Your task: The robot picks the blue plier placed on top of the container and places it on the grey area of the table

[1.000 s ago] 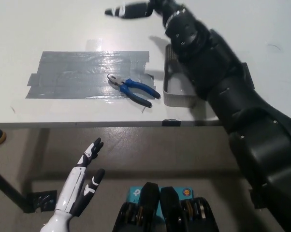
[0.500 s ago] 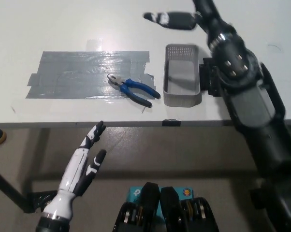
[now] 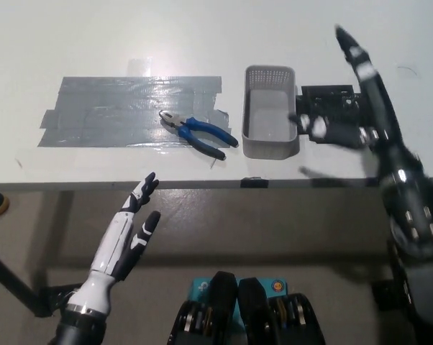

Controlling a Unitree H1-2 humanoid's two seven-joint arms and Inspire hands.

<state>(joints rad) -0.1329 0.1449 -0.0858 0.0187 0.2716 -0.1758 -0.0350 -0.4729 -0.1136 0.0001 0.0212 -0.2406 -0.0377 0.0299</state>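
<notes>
Pliers point(image 3: 199, 134) on grey tape point(image 3: 123, 111), well apart from right robot hand point(image 3: 357, 93).

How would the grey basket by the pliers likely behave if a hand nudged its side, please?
The basket looks empty and thin-walled, so it is probably light and would slide on the smooth table. Its low, wide shape makes tipping unlikely. The walls may flex slightly.

Blue-handled pliers point(image 3: 199, 131) with silvery jaws, on a shiny grey taped patch point(image 3: 123, 109). Pale grey mesh-patterned container point(image 3: 270, 111). White counter point(image 3: 94, 36). White left robot hand point(image 3: 126, 233); black right robot hand point(image 3: 360, 93), white-banded.
</notes>
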